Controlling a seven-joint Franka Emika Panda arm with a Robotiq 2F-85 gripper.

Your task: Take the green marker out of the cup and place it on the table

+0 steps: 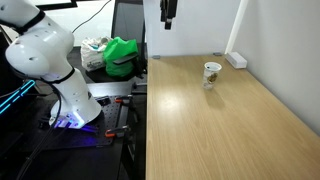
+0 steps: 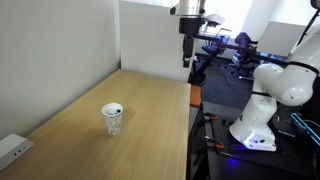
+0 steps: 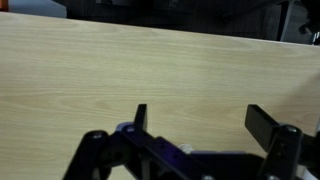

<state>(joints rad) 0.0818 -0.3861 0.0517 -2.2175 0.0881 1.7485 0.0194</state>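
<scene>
A small white paper cup point(image 1: 212, 72) stands on the wooden table point(image 1: 220, 120), near its far end; it also shows in an exterior view point(image 2: 113, 118). Something dark sits in the cup's mouth; I cannot make out a green marker. My gripper point(image 1: 168, 22) hangs high above the table's edge, far from the cup, also seen in an exterior view point(image 2: 188, 58). In the wrist view the two fingers point(image 3: 200, 118) stand wide apart with only bare table between them. The cup is out of the wrist view.
A white wall runs along one side of the table. A white power strip point(image 1: 236, 60) lies near the cup, also seen in an exterior view point(image 2: 12, 150). A green cloth point(image 1: 122, 55) and clutter lie beside the robot base point(image 1: 75, 105). A pale panel point(image 1: 128, 25) stands at the table's edge.
</scene>
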